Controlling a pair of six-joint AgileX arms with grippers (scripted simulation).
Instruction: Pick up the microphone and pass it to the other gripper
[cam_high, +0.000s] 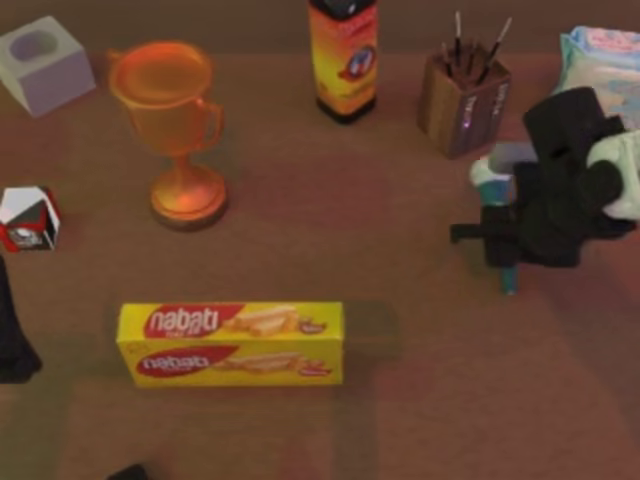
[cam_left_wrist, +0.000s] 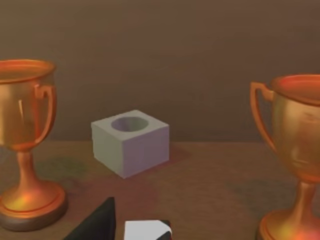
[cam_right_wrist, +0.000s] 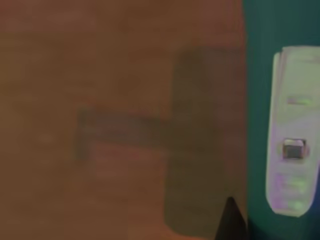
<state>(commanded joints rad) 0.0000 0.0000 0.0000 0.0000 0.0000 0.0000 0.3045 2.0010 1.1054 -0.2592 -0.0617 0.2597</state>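
Spanning everything, apparently wooden table.

Brown wooden table, yellow biscuit box at 7 o'clock, orange trophy at 10 o'clock, pale cube with a round hole at the far 10 o'clock corner, small red, white and black carton at 9 o'clock, orange bottle at 12 o'clock, wooden holder (sticks standing in it) at 1 o'clock, pale packet at 2 o'clock

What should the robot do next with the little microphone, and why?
Probably lift it straight up a bit. The right pincer sits over the microphone at the table's right, its teal handle close in the right wrist view, while the left pincer waits far away at the left edge.
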